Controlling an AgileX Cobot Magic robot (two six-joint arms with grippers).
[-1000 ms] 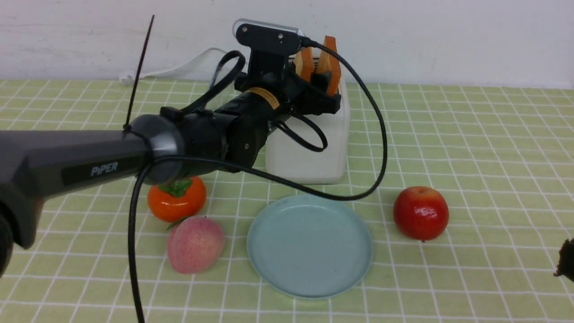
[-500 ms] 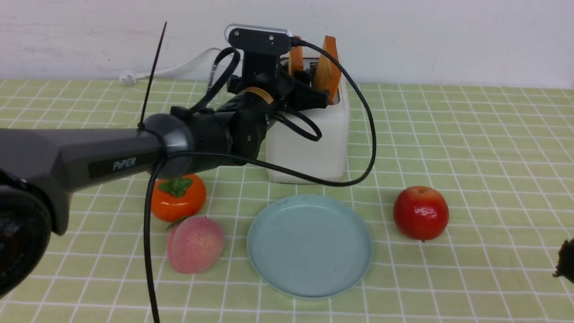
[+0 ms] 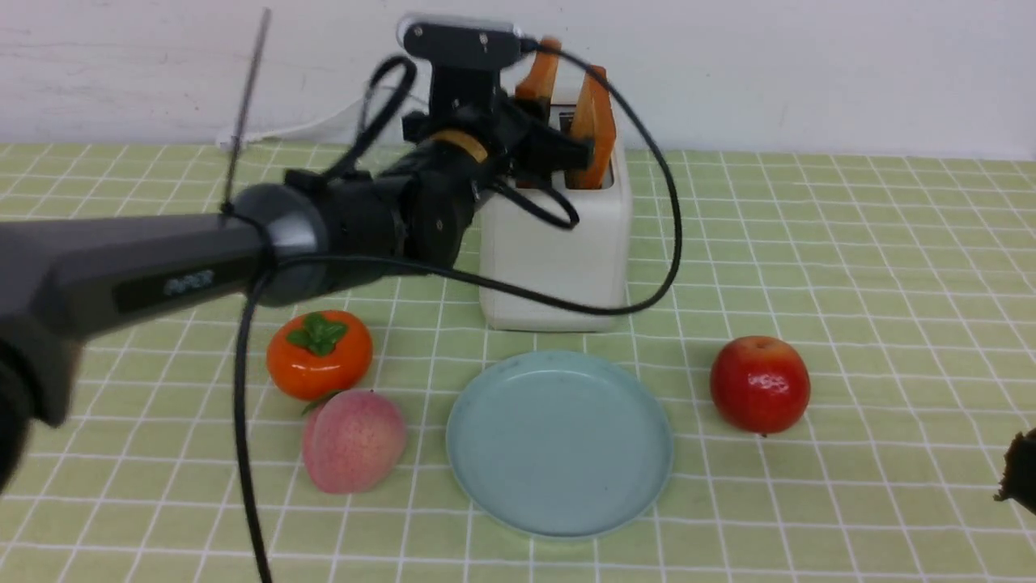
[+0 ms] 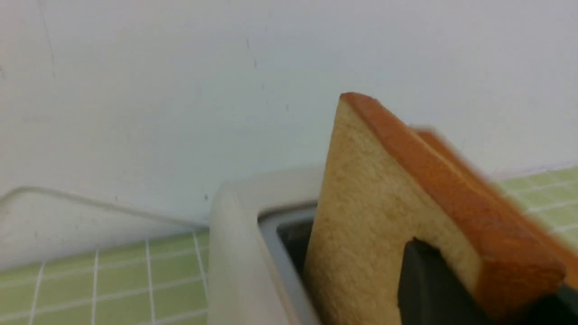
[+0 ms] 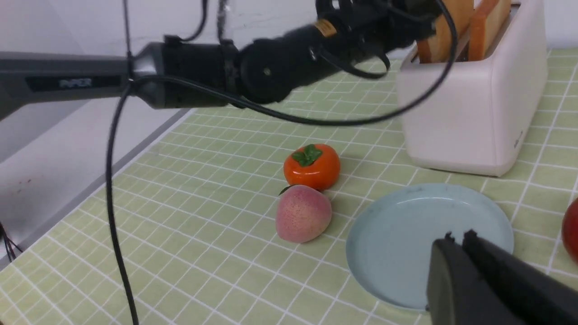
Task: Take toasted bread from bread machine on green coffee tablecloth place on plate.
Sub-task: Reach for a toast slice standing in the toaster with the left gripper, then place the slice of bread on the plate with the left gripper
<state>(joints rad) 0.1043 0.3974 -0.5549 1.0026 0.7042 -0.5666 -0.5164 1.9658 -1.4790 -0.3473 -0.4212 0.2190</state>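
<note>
Three fruits lie on the green coffee tablecloth (image 3: 850, 267) that covers the desk: one orange persimmon (image 3: 320, 356) and one pink peach (image 3: 354, 441), touching each other to the left of the plate (image 3: 558, 518), and one red apple (image 3: 760, 385) to its right. The bread machine (image 3: 554, 259) stands just behind the plate, its white cord (image 3: 324, 121) running off along the wall. The left arm reaches across its left side, and the arm's black cable (image 3: 672, 243) loops down over its front. The machine holds two slices of toasted bread (image 3: 593, 121), one in each slot; neither is on the plate. The left end effector (image 3: 550, 129) is closed on the left slice (image 3: 541, 71), which is tilted and stands higher than the other, its lower part in the slot. The right end effector (image 5: 458, 237) hangs well to the right of the plate, its fingers drawn together around nothing.
</note>
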